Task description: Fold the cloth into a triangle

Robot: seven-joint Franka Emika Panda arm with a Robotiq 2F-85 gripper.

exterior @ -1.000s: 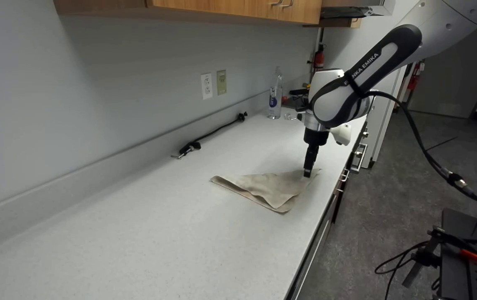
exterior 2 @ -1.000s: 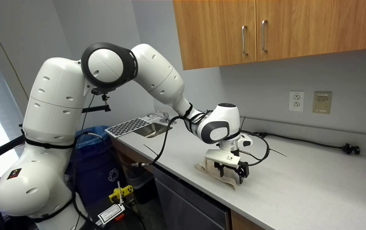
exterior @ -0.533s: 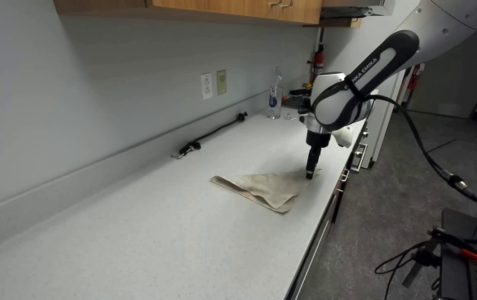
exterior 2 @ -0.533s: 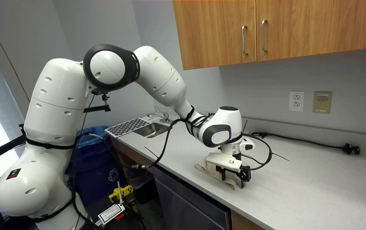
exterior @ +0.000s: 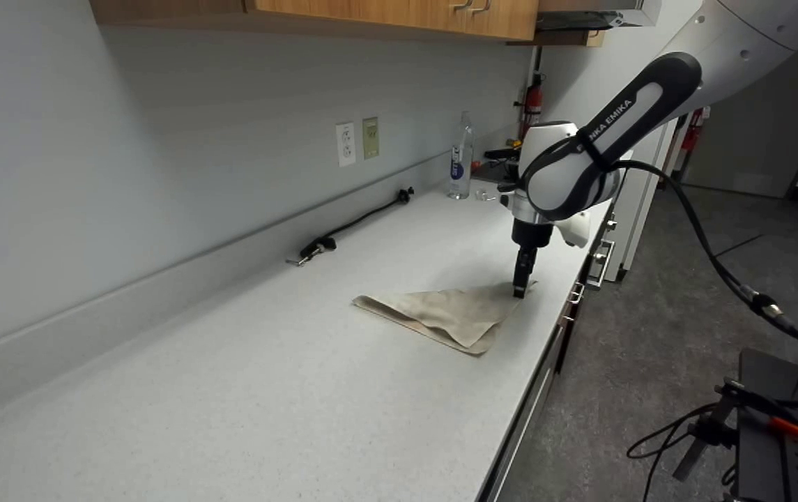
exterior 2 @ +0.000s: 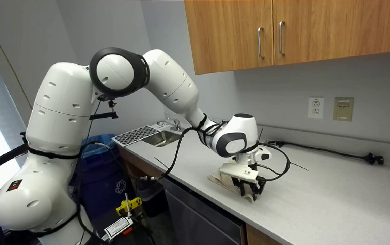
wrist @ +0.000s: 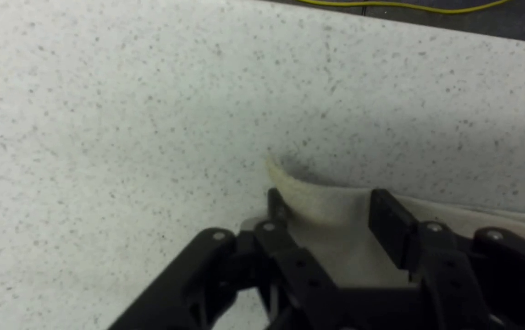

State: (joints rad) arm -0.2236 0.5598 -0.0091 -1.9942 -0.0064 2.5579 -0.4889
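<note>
Cloth [exterior: 451, 314], beige, creased, doubled, roughly triangular, curled corner ungripped between the partly spread pincer [wrist: 328, 204]

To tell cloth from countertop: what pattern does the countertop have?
Small grey speckles on a whitish ground; the countertop shows them best in the wrist view.

cloth [exterior 2: 226, 182] — partly behind gripper [exterior 2: 248, 196], yellow cord [wrist: 448, 10] — cut off
</note>
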